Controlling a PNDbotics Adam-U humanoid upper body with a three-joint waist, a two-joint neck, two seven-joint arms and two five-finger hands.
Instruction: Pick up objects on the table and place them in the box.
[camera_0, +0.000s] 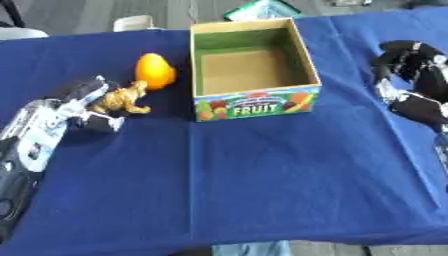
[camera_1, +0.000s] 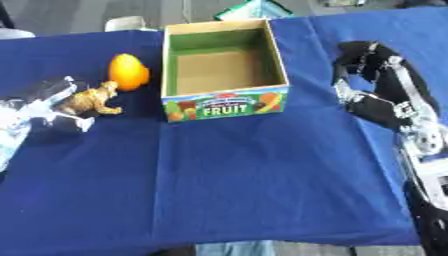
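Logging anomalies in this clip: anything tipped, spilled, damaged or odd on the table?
Nothing stands out. The fruit box stands upright and open with nothing visible inside, the orange fruit sits left of it, and the left robot hand is at the small brown animal figure. The blue cloth looks clean.

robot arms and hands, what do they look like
The left hand has black fingers with silver-white parts, on a glossy silver and black forearm. The right hand is black with silver joints and small white patches, on a black and silver forearm.
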